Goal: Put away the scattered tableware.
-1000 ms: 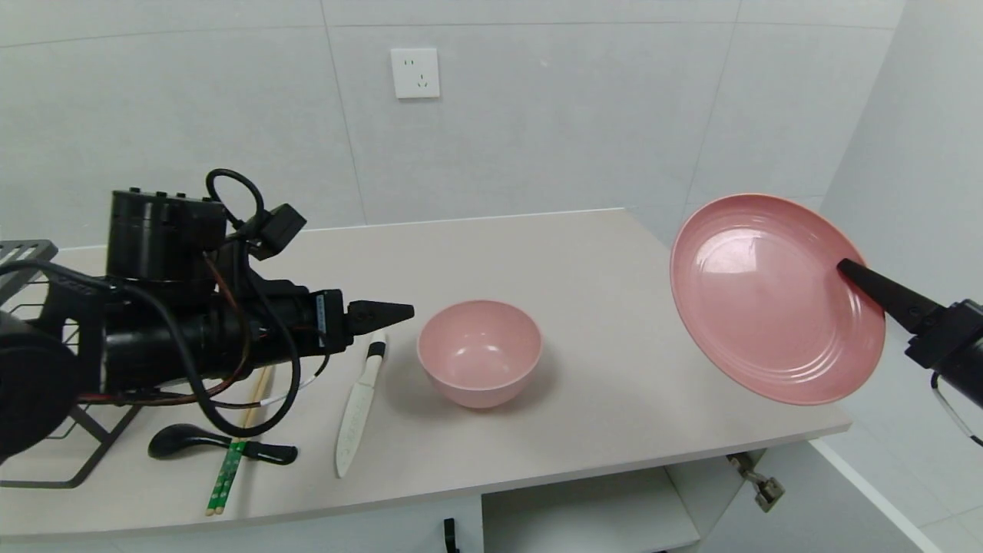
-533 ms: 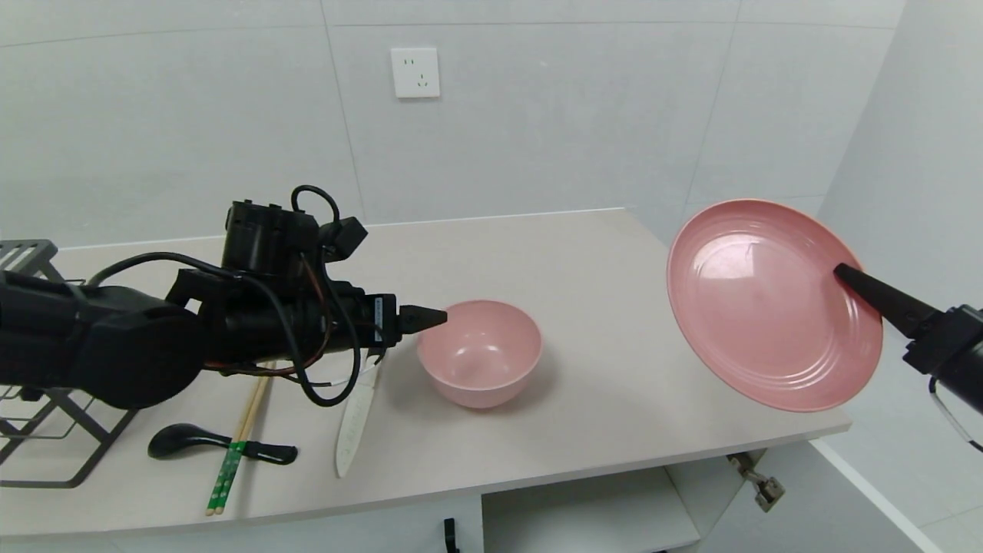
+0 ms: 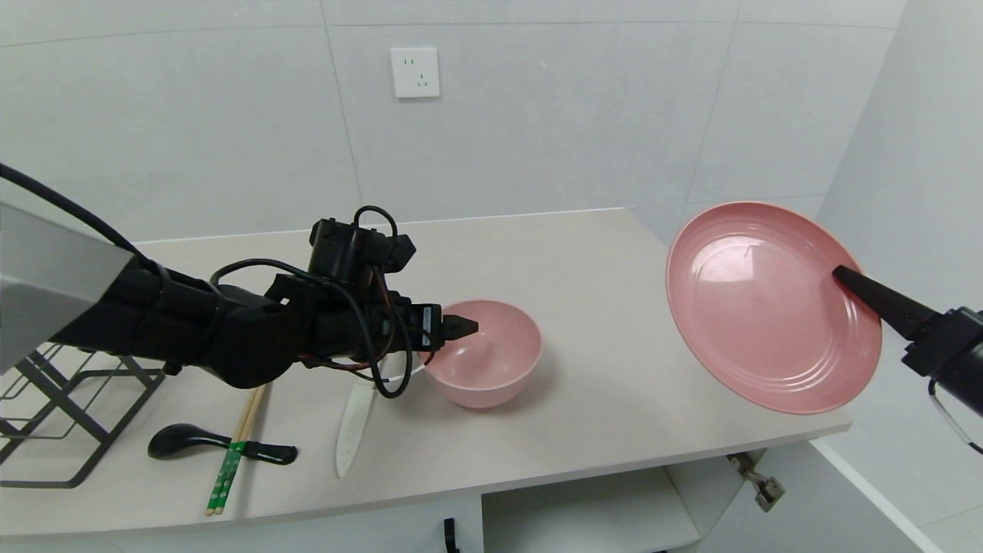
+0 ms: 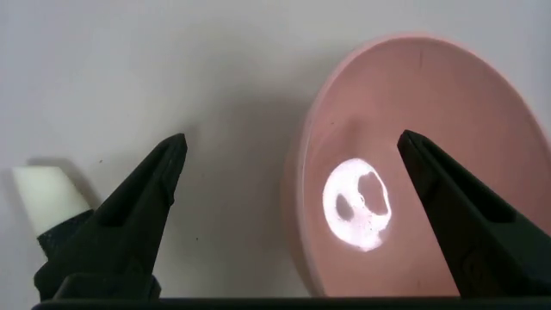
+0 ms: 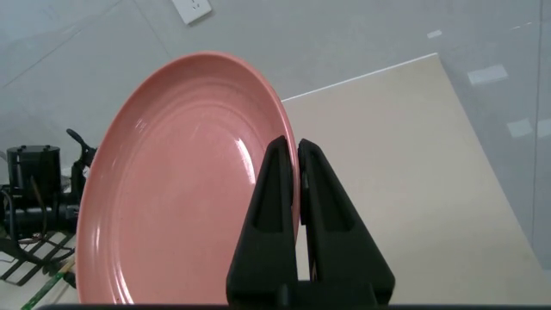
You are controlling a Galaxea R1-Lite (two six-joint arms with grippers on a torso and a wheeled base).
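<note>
Left pincer (image 4: 291, 142) wide open, straddling the left rim of the round pink plastic bowl (image 3: 491, 361): one finger inside, one outside. Bowl sits upright mid beige worktop (image 3: 614, 307). Right pincer (image 5: 293, 148) clamped on the rim of the round pink ridged plate (image 3: 760, 307), held tilted in the air at the worktop's right end. White knife (image 3: 353, 422), black spoon (image 3: 184, 440), chopsticks (image 3: 230, 461) lie left of the bowl.
</note>
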